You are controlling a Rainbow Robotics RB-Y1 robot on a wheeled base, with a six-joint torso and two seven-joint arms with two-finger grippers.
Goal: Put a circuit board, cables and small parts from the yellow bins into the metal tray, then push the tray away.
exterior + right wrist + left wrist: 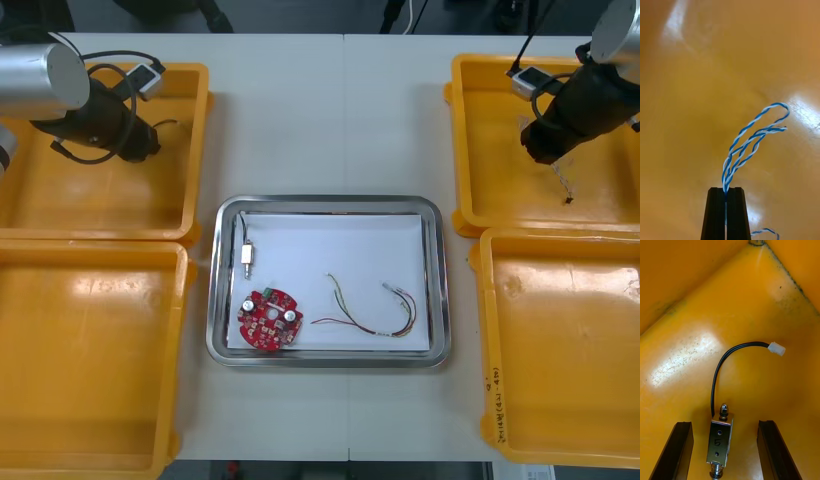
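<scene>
**Far left and far right: one straddle, one pinch**

At the far right of the light table (340,120), I have the right gripper (726,189) over the far right yellow plastic bin (470,150). Its black fingers are clenched together on a twisted blue and white cable (752,138), which runs out from between the tips in a few loose loops above the bin floor. From the overhead camera I see a thin strand hanging from that gripper toward the bin floor; I cannot tell whether its end touches. Another short bit of blue and white twist shows beside the fingers, and I cannot tell whether it is the same cable.

Far left, the left gripper (725,423) sits low inside the far left yellow bin (195,150), toward its right side. Its fingers are spread wide and released, one on each side of a small boxy metal part (720,442) marked 5, without touching it. A thin black cable (720,367) arcs out of that part and ends in a white plug (776,349) lying on the bin floor.

Between the bins, the shiny metal tray (432,280), white inside, holds three things. A round red circuit board (268,320) lies at its near left and a red and yellow cable (365,315) to the board's right. A second small metal part (246,257) with its own dark lead lies at the far left.
</scene>
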